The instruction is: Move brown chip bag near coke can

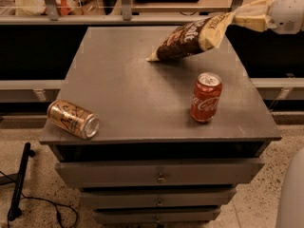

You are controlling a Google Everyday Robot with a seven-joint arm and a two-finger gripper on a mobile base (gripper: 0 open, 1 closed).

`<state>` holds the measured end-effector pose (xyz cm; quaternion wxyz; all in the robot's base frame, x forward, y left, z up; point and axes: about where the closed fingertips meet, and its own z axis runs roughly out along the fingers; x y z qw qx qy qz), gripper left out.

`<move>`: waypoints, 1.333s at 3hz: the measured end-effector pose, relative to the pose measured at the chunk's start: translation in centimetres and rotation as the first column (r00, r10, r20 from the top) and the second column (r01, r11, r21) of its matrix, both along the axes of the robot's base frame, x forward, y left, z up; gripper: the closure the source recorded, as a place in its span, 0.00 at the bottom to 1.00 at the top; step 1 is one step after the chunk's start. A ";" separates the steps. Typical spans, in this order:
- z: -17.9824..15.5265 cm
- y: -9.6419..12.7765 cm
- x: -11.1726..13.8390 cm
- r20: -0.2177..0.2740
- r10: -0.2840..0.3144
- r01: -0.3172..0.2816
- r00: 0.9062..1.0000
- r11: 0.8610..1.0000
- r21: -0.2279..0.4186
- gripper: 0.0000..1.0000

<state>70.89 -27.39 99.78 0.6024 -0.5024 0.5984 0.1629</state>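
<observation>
The brown chip bag (190, 42) hangs tilted over the back right of the grey cabinet top (123, 94), its lower cream corner touching or just above the surface. My gripper (237, 19) comes in from the upper right and is shut on the bag's upper cream end. The coke can (205, 98) stands upright near the front right of the top, below and in front of the bag, apart from it.
A gold-tan can (73, 119) with dark markings lies on its side at the front left corner. The cabinet has drawers (159, 177) below. A counter with metal rails (126, 4) runs behind. A black cable (19, 184) lies on the floor at left.
</observation>
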 end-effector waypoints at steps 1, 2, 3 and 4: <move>1.3 -2.5 -6.7 -0.086 0.073 -0.074 0.994 0.997 -0.006 1.00; 3.2 -5.3 -14.7 -0.156 0.143 -0.144 0.977 0.990 0.008 1.00; 6.4 -8.0 -21.5 -0.168 0.164 -0.157 0.972 0.986 0.055 1.00; 9.8 -11.5 -27.2 -0.147 0.104 -0.091 0.984 0.992 0.091 0.84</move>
